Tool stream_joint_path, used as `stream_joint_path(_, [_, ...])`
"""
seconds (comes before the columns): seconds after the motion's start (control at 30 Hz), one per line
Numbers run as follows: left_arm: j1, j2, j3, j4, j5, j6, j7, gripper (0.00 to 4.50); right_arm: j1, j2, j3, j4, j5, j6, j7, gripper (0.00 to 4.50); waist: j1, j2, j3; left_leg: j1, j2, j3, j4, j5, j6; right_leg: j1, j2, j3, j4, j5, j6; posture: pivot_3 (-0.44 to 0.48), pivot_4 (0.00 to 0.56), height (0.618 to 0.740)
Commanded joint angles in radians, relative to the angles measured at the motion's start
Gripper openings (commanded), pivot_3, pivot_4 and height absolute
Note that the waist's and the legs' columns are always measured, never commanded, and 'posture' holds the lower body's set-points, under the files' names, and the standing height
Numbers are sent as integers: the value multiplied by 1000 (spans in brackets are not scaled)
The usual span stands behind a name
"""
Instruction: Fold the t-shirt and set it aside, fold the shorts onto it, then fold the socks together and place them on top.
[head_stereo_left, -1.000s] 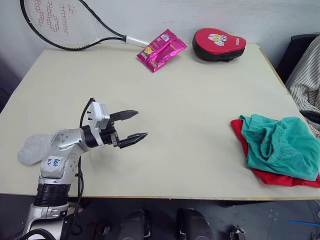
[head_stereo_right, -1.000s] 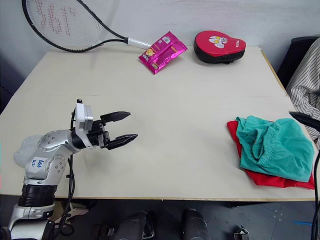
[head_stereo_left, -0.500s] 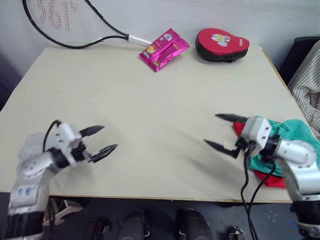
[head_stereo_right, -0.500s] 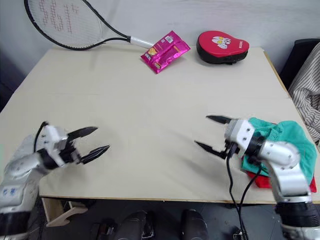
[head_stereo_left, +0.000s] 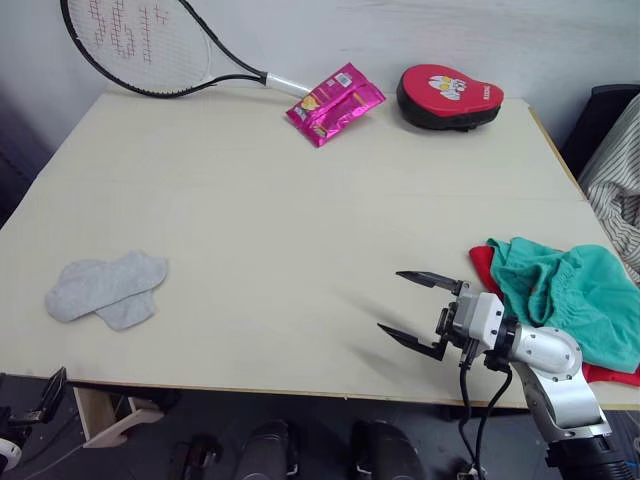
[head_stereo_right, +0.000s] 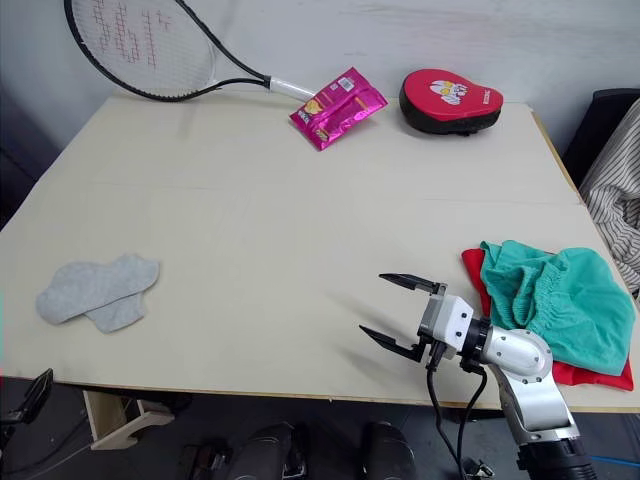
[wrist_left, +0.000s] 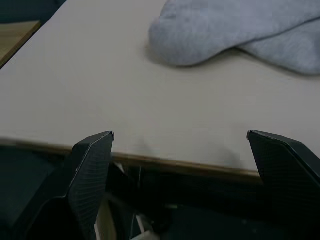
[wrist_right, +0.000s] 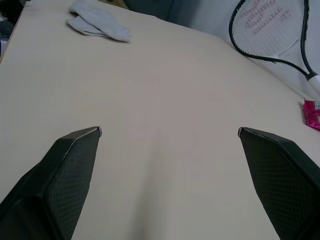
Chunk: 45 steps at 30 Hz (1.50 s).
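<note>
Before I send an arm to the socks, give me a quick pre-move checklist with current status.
1. Shorts stacked on t-shirt: ok.
2. Socks flat on the table, overlapping: ok.
3. Socks on the stack: not ok, they lie near the left front edge.
4. Right gripper open, holding nothing: ok.
5. Left gripper open, at the table's edge facing the socks: ok.
6. Garments neatly folded: cannot tell, both look bunched.
</note>
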Motion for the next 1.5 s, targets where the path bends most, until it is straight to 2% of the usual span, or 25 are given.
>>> stream_joint_path(0.03, [-22, 59, 12, -118, -53, 75, 18, 4500, -14, -6, -10, -12, 49, 5, 22, 4491, -2, -1, 0, 0, 0, 0, 0, 0, 0, 1, 0, 0, 0, 0, 0, 0, 150, 740])
stream_joint_path(0.23, [-73, 192, -84, -339, -141, 340, 16, 4500, -80, -6, 18, -29, 78, 42, 64, 4491, -16, 0, 0, 0, 0, 0, -1, 3, -7, 1, 0, 0, 0, 0, 0, 0, 150, 740])
stream_joint_path(0.3, [-113, 270, -147, -368, -109, 431, 40, 4500, -105, -4, 16, -40, 90, 80, 47, 4491, -24, 1, 0, 0, 0, 1, -1, 3, -7, 1, 0, 0, 1, 0, 0, 0, 150, 740])
stream_joint_path(0.4, [-203, 331, -222, -346, -79, 556, 99, 4500, -116, -3, 18, -46, 91, 104, 41, 4491, -27, 2, 1, 0, 0, 1, -1, 4, -9, 0, 1, 0, 2, 0, 0, 0, 150, 740])
stream_joint_path(0.57, [-286, 359, -303, -285, -33, 694, 140, 4500, -115, -4, 9, -56, 78, 112, 24, 4491, -36, 2, 1, 0, 0, 1, -1, 4, -10, -1, 2, 0, 4, -1, -1, 0, 150, 740])
stream_joint_path(0.87, [-324, 375, -375, -232, -44, 832, 70, 4500, -83, -19, -12, -81, 71, 126, -11, 4491, -34, 5, -1, 0, 0, 1, -1, 5, -11, -1, 2, 1, 5, -1, -1, 0, 150, 740])
stream_joint_path(1.0, [-348, 383, -383, -224, -44, 825, 28, 3649, -69, -22, -18, -88, 63, 124, -24, 4500, -31, 7, -1, 1, 0, 1, -1, 5, -12, -1, 1, 1, 5, -1, -1, 0, 150, 740])
stream_joint_path(1.27, [-361, 391, -409, -225, -35, 828, -14, 1268, -59, -33, -47, -78, 55, 123, -41, 4500, -32, 8, -1, 1, 0, 1, -2, 5, -12, -1, 1, 1, 6, -1, -1, 0, 150, 740])
stream_joint_path(1.37, [-416, 370, -469, -231, -47, 768, -57, 305, -50, -37, -50, -77, 50, 123, -41, 4500, -23, 9, -1, 1, 0, 1, -2, 5, -12, -1, 1, 1, 5, -1, -1, 0, 150, 740])
stream_joint_path(1.43, [-495, 355, -550, -269, -69, 765, -87, 20, -35, -46, -57, -76, 45, 120, -40, 4500, -8, 9, -1, 1, 0, 1, -1, 5, -12, -1, 1, 1, 5, -1, -1, 0, 150, 740])
stream_joint_path(1.5, [-573, 343, -626, -295, -76, 781, -103, 20, -26, -55, -66, -76, 40, 121, -43, 4500, 7, 9, -1, 1, -1, 1, -1, 5, -12, 0, 0, 1, 6, -1, -1, 0, 150, 740])
